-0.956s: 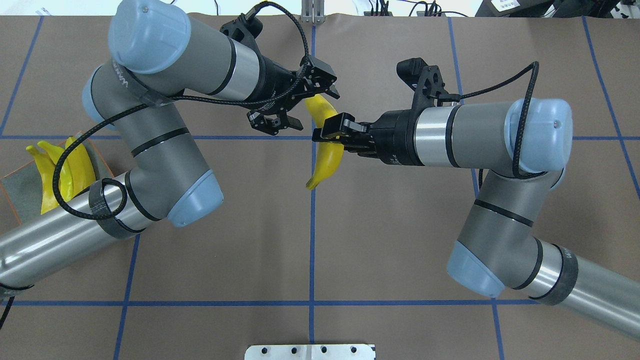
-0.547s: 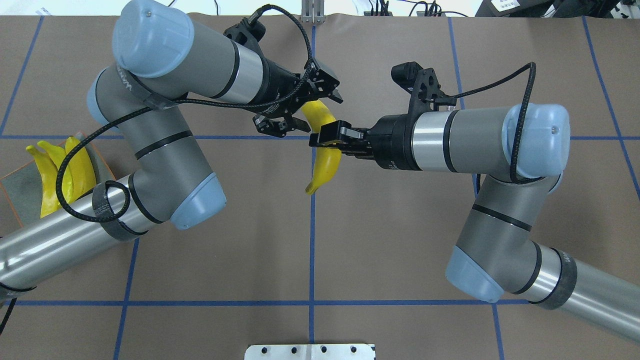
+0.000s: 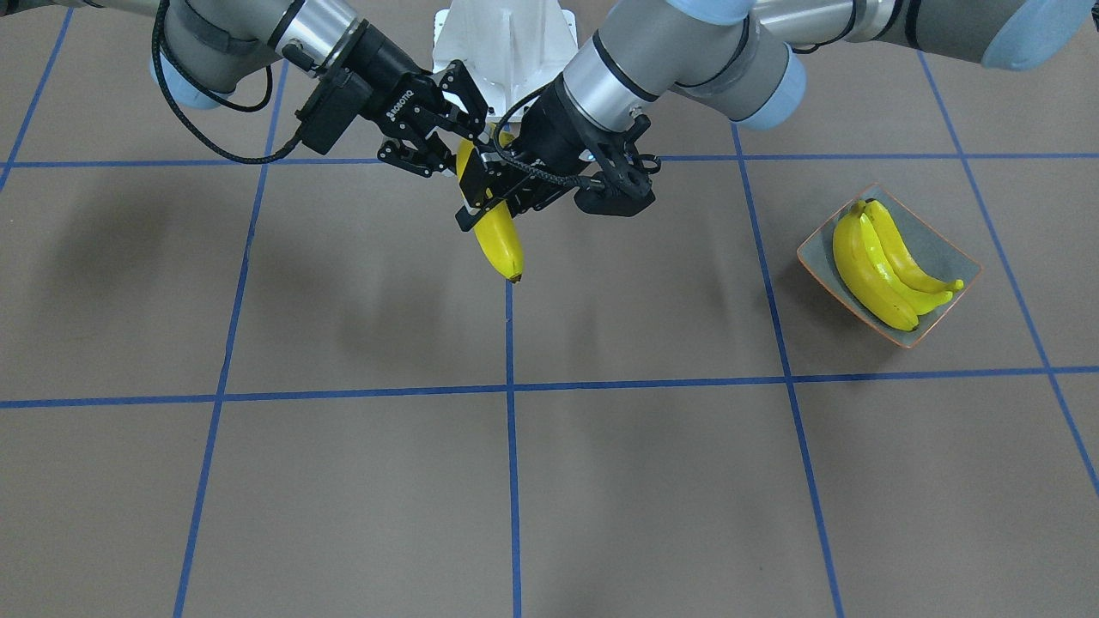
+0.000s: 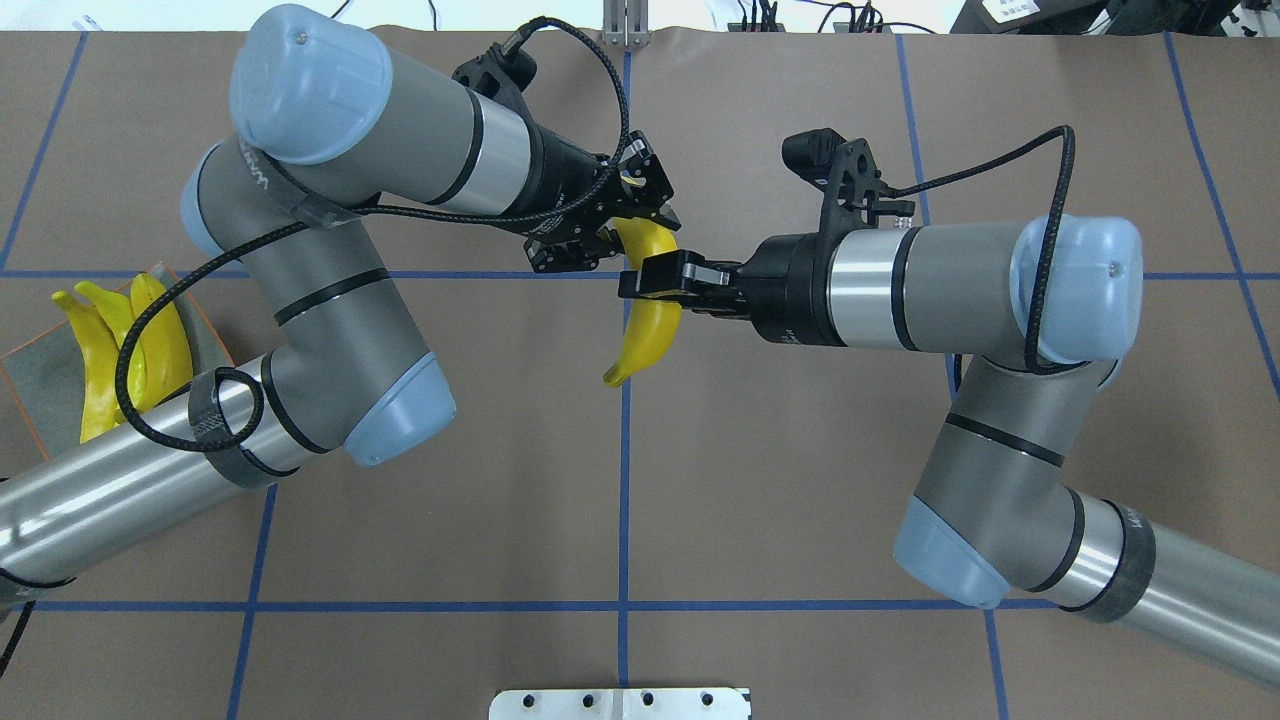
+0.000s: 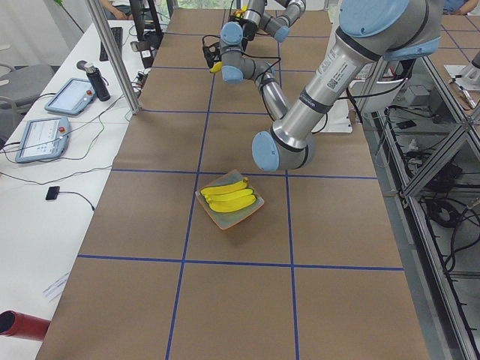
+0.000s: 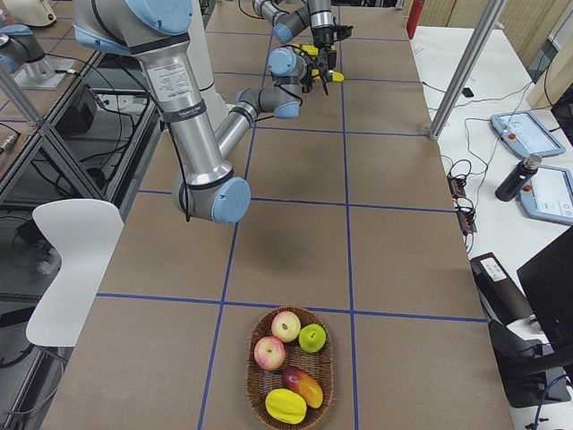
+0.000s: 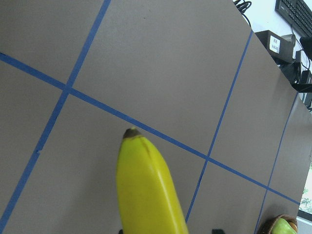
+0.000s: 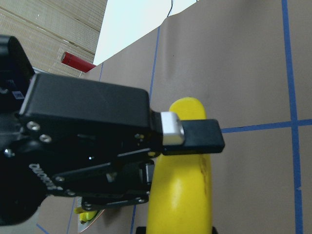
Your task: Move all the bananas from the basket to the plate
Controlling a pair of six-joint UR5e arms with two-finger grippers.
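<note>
One banana hangs in mid-air over the table's centre, dark tip down. My right gripper is shut on its middle. My left gripper is closing around the banana, at about the same height as the right one. In the front-facing view the banana hangs below the right gripper and the left gripper. It also shows in the left wrist view and the right wrist view. Three bananas lie on the plate at the table's left end. The basket stands at the right end.
The basket holds apples and other fruit, and I see no banana in it. The plate lies partly under my left arm's forearm. A metal bracket sits at the near table edge. Tablets lie on a side table.
My left gripper's jaws have narrowed from wide open onto the banana. My right gripper, still holding the banana, has shifted slightly left.
</note>
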